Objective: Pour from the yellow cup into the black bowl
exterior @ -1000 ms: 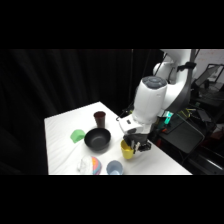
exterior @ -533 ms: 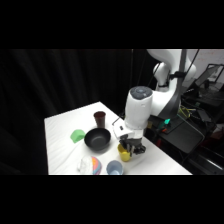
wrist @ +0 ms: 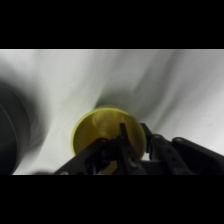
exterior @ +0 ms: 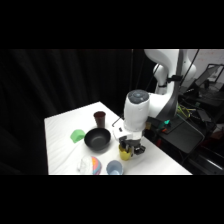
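The yellow cup [exterior: 124,154] stands just right of the black bowl [exterior: 97,139], near the table's front edge. My gripper [exterior: 131,148] comes down onto it from above. In the wrist view the yellow cup [wrist: 101,131] fills the lower middle. One black finger [wrist: 123,141] reaches inside its rim and the other sits outside the wall, and my gripper [wrist: 136,145] is opening at the rim. A dark blur at the left edge of the wrist view is the black bowl [wrist: 11,131]. The cup is on the table.
A dark red cup [exterior: 100,118] stands behind the black bowl and a green bowl [exterior: 77,135] to its left. A striped bowl [exterior: 93,165] and a pale blue cup [exterior: 114,168] sit at the table's front edge. Dark equipment [exterior: 185,135] crowds the right side.
The arm has come down, lowering the gripper and the yellow cup to the table. Most of that shift came in the first half second.
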